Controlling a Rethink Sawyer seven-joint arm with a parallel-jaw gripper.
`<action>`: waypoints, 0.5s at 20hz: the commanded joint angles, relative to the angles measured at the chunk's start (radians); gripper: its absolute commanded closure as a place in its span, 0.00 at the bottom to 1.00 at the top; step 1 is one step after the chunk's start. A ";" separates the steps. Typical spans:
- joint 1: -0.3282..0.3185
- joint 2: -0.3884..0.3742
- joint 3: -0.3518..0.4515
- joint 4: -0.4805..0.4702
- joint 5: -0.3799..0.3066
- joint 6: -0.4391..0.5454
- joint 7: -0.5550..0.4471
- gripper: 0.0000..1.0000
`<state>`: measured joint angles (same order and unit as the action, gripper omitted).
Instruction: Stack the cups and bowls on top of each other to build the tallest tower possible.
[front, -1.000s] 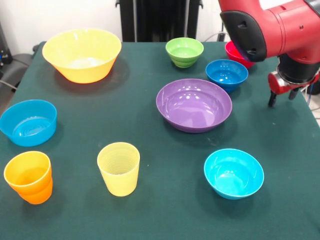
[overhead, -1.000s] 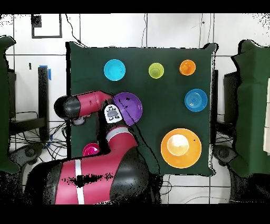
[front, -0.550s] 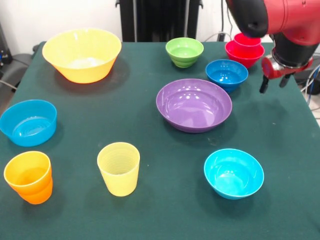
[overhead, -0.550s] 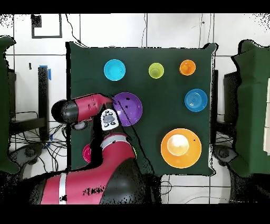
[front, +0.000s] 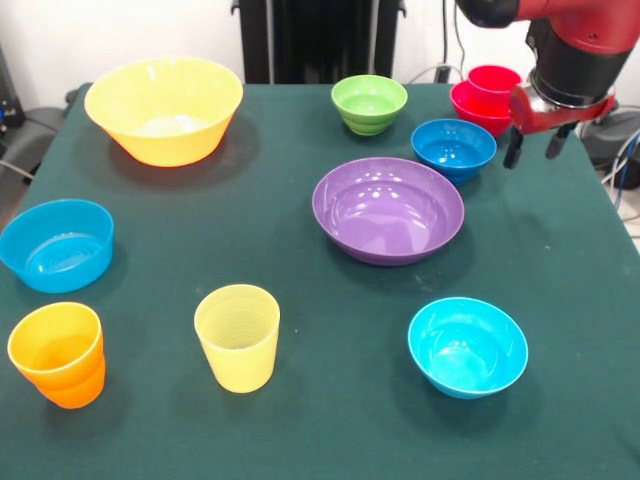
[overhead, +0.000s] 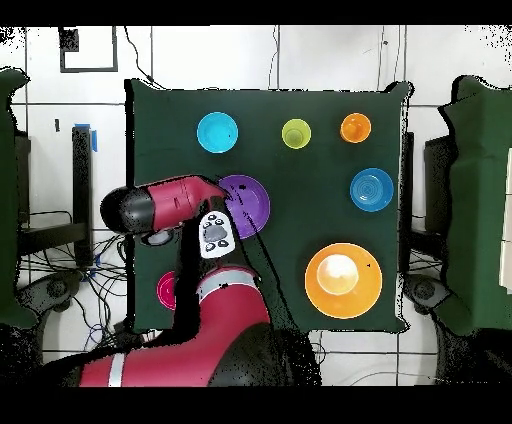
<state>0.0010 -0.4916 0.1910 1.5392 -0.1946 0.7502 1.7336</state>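
The tower (front: 489, 98), a red cup sitting in a small red bowl, is standing at the far right corner of the green table (front: 300, 300), just behind the dark blue bowl (front: 453, 147). The gripper (front: 531, 148) is hanging beside both, its two dark fingers apart and holding nothing, clear of the cloth. To do the next pick well, I judge it should be centring over one rim, most likely the dark blue bowl's, coming straight down so one finger is going inside the wall and one outside, without nudging the tower. The front view is showing the finger gap and the cup inside the red bowl; from overhead the arm (overhead: 170, 205) is hiding the gripper and the dark blue bowl, and only a sliver of the tower is peeking out. The overhead view is instead laying out the spacing of the purple bowl (overhead: 250, 200), cyan bowl (overhead: 217, 132) and yellow-orange bowl (overhead: 343, 280).
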 joint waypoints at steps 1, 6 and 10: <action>-0.025 0.017 0.018 0.083 -0.058 -0.053 0.025 0.00; -0.037 0.053 0.027 0.071 -0.066 -0.086 0.018 0.00; -0.041 0.073 0.028 0.067 -0.075 -0.112 0.016 0.00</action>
<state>-0.0181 -0.4865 0.1909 1.5760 -0.1946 0.7400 1.7336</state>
